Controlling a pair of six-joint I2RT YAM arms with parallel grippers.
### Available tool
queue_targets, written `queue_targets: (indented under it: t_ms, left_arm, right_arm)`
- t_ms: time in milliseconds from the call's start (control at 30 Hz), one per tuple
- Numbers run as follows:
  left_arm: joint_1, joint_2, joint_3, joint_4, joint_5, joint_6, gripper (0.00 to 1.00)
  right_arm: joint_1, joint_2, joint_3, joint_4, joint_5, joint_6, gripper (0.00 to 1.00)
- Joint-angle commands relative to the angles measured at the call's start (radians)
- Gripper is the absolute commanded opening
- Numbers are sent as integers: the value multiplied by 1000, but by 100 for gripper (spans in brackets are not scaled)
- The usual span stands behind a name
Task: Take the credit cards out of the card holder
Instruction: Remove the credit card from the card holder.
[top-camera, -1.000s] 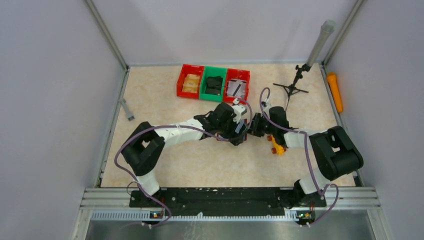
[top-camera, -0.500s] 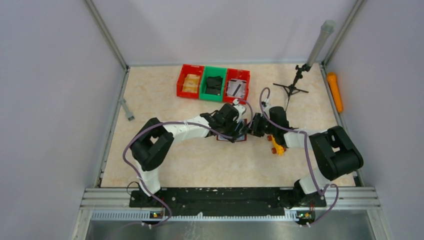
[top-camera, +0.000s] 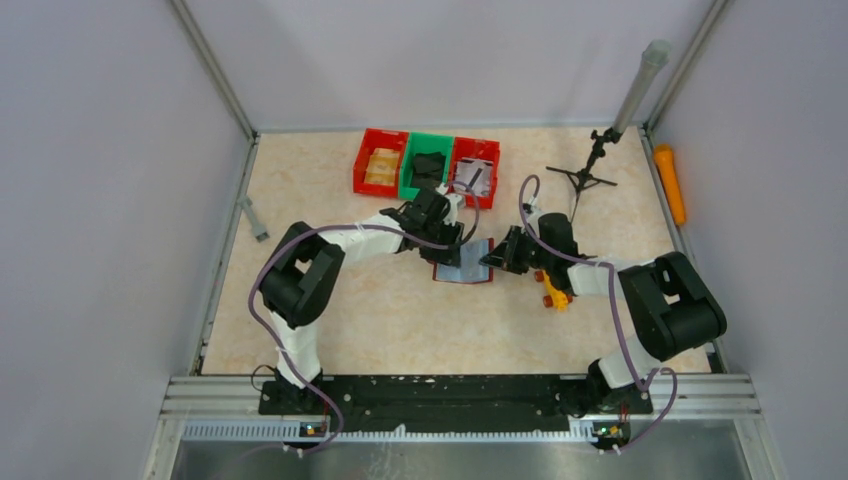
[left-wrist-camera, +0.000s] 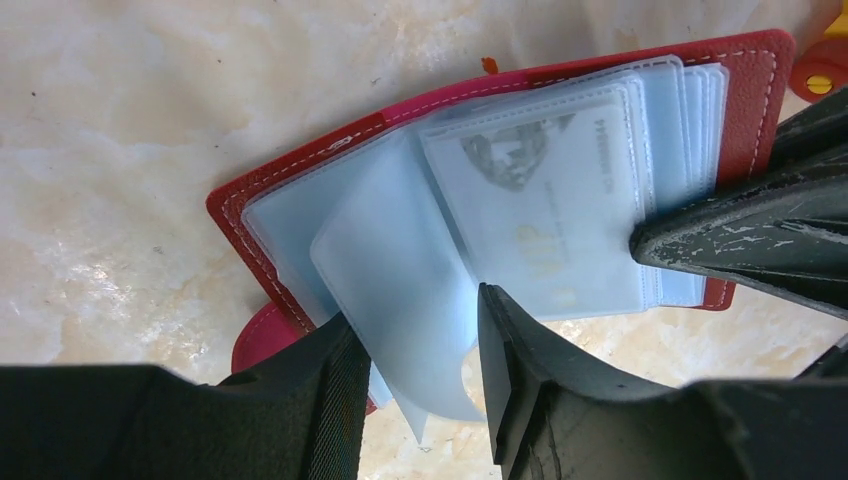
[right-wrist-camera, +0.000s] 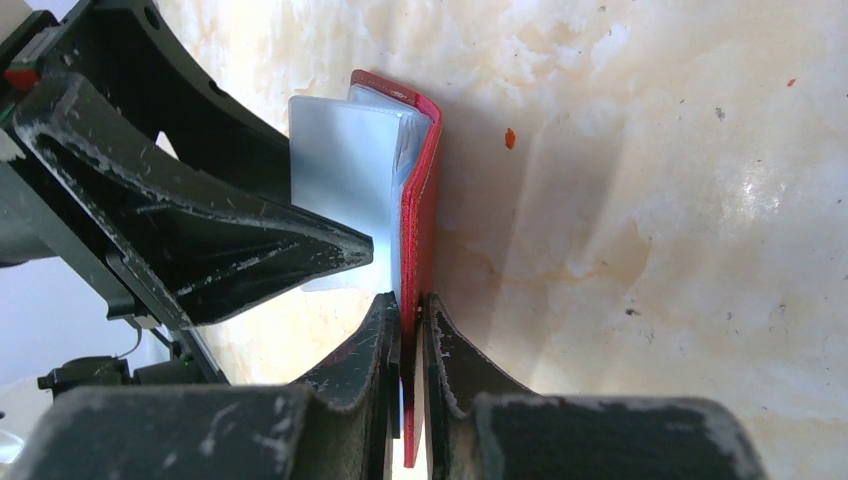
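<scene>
Open card holder (top-camera: 463, 262) runs lengthwise between the hands. The right hand (right-wrist-camera: 410, 310) pinches its cover edge. The left hand (left-wrist-camera: 412, 330) straddles a sleeve (left-wrist-camera: 400, 280), grip unclear.

My left arm (top-camera: 360, 238): stretched forward and rightward, wrist tipped down; left jaws standing partly apart, nothing pinched. My right arm (top-camera: 598, 274): elbow folded, forearm reaching leftward; right jaws closed tight on the card holder (right-wrist-camera: 424, 200) edge.
</scene>
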Motion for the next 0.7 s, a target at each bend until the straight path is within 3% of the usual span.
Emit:
queue_targets:
  t_ms: [0,167,400,533,667]
  left_arm:
    - [25,28,20,-33,16,-53,47]
    - [64,-12,-14,-27,-41,-99,50]
    - [92,-80,-49,-78,-293,-133,55]
    - [94,-82,-42,-77,-280,-133,55]
    - [55,-197,-127,55,-217,-89,47]
  right_arm:
    - [-4,10,22,27,-2,-18,3]
    - [-4,10,22,23,3,-19,0]
    - [-4,11,22,21,8,-19,0]
    - [-4,14,24,22,8,-21,0]
    - [-3,15,24,21,7,-21,0]
